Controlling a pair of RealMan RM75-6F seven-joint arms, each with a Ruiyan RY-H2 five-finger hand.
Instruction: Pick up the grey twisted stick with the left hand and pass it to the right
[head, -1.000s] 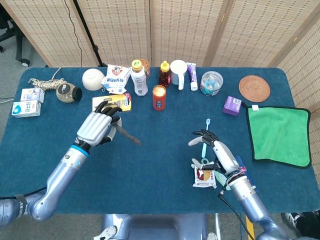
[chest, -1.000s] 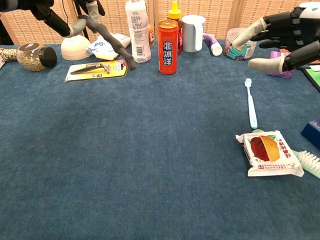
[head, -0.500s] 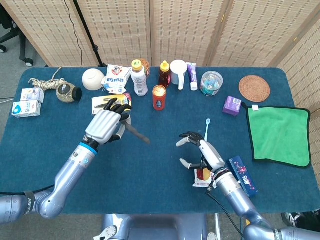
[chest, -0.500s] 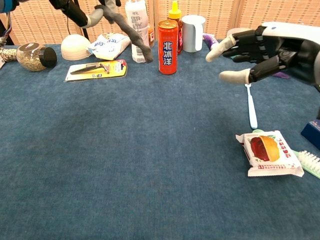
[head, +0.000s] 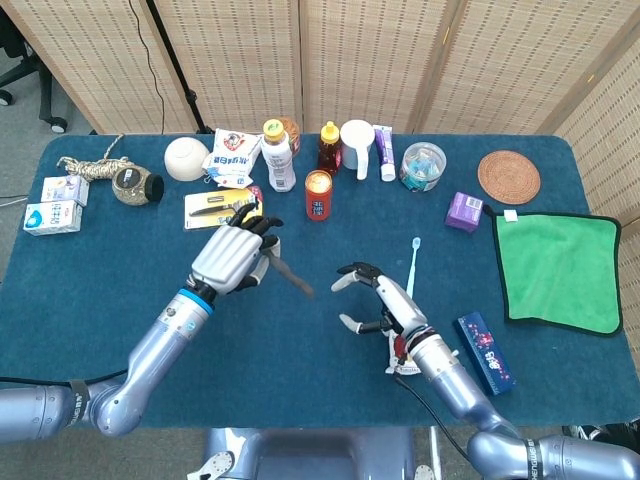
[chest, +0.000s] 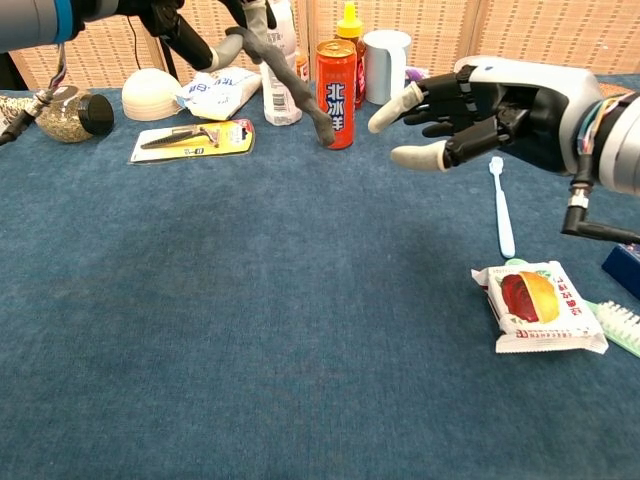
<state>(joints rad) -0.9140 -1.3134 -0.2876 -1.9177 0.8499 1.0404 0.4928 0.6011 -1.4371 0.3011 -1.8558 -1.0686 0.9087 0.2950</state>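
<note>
My left hand (head: 232, 258) gripping the grey twisted stick (head: 291, 277) above bare desk (head: 120, 270) mid-centre, my right hand (head: 377, 299) fingers spread wide just right, red can (head: 318, 194) beyond, toothbrush (head: 411, 263) right.

left hand (head: 232, 262) holding grey twisted stick (head: 291, 280), right hand (head: 378, 300) spread nearby
</note>
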